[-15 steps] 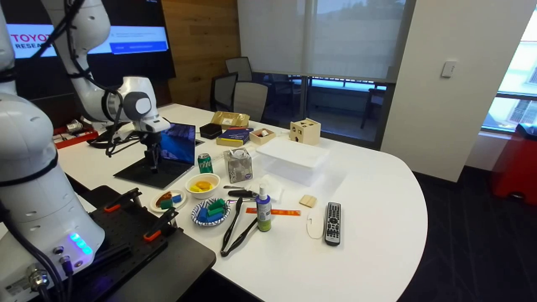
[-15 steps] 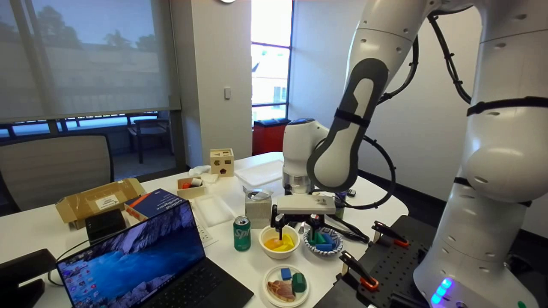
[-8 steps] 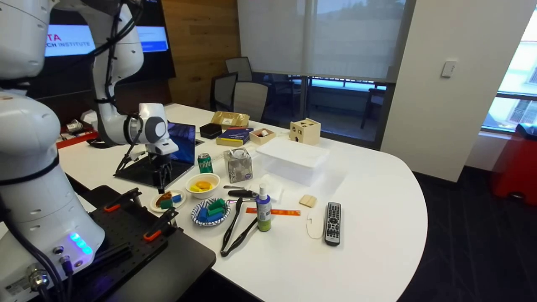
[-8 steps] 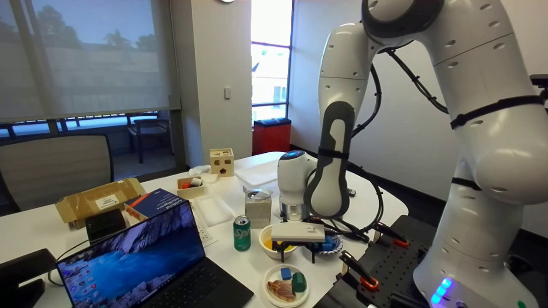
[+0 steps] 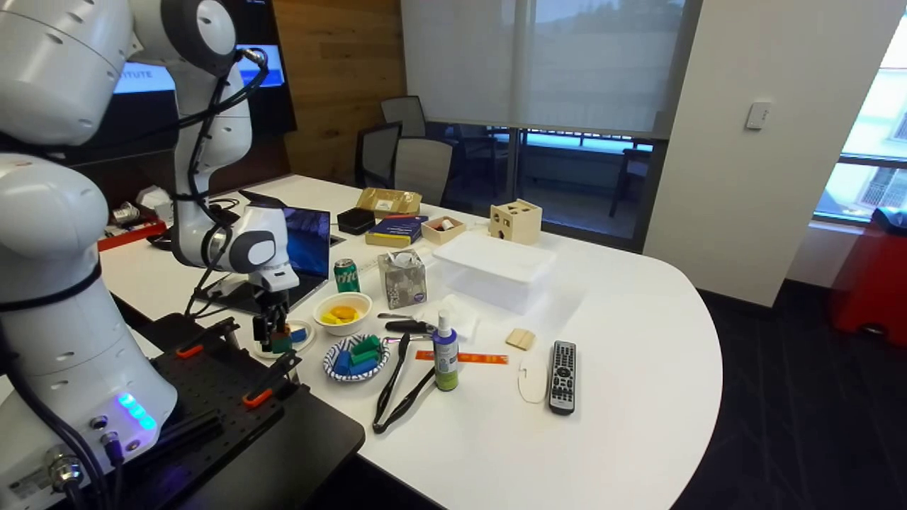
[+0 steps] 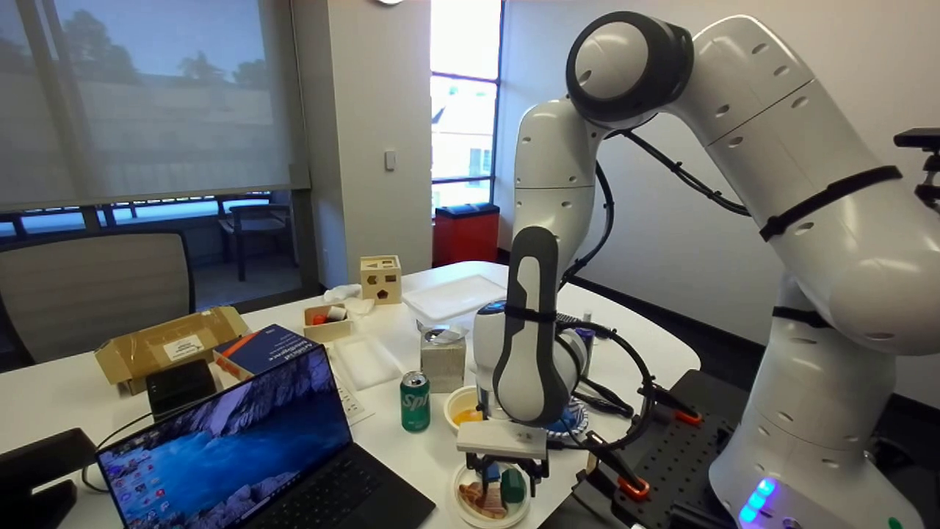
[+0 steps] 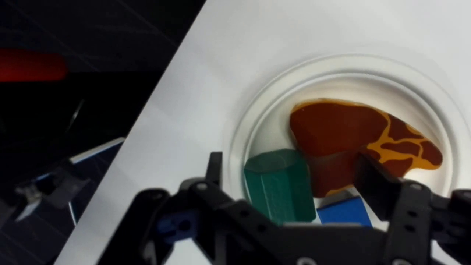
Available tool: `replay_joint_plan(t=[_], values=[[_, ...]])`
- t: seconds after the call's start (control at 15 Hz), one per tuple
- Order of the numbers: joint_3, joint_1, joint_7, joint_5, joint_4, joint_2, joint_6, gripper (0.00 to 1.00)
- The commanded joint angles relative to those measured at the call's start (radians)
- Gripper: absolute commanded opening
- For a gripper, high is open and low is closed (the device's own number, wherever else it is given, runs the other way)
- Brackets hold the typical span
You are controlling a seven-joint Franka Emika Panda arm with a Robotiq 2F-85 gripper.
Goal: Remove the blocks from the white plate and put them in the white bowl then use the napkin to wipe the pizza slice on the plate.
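Observation:
The white plate (image 7: 342,63) holds a pizza slice (image 7: 335,125), a green block (image 7: 276,191) and a blue block (image 7: 344,211). My gripper (image 7: 292,175) stands open low over it. One finger is left of the green block and the other over the pizza's lower right part, beside the blue block; nothing is gripped. In both exterior views the gripper (image 6: 509,485) hangs at the plate. A white bowl (image 5: 346,330) with yellow pieces is beside the plate. Several green and blue blocks lie in a blue-patterned bowl (image 5: 356,378). A crumpled white sheet (image 5: 464,316) may be the napkin; I cannot tell.
An open laptop (image 6: 242,441) and a green can (image 6: 415,402) stand close to the plate and bowls. Clamps (image 5: 273,379) grip the table edge near the plate. Tongs (image 5: 390,397), a spray bottle (image 5: 446,358) and a tissue box (image 5: 402,281) stand farther along.
My arm has moved down, bringing the gripper from high above to low over the plate. The blocks, pizza and bowls have stayed where they were.

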Motion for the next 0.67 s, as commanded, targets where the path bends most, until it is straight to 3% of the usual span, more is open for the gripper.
replay_joint_plan(t=[0.0, 0.33, 0.6], values=[[-0.01, 0.037, -0.053, 0.1, 0.018, 0.027, 0.026, 0.58], [-0.02, 0.075, -0.084, 0.164, 0.026, 0.018, 0.019, 0.23], [-0.022, 0.087, -0.097, 0.177, 0.026, 0.011, 0.019, 0.2]])
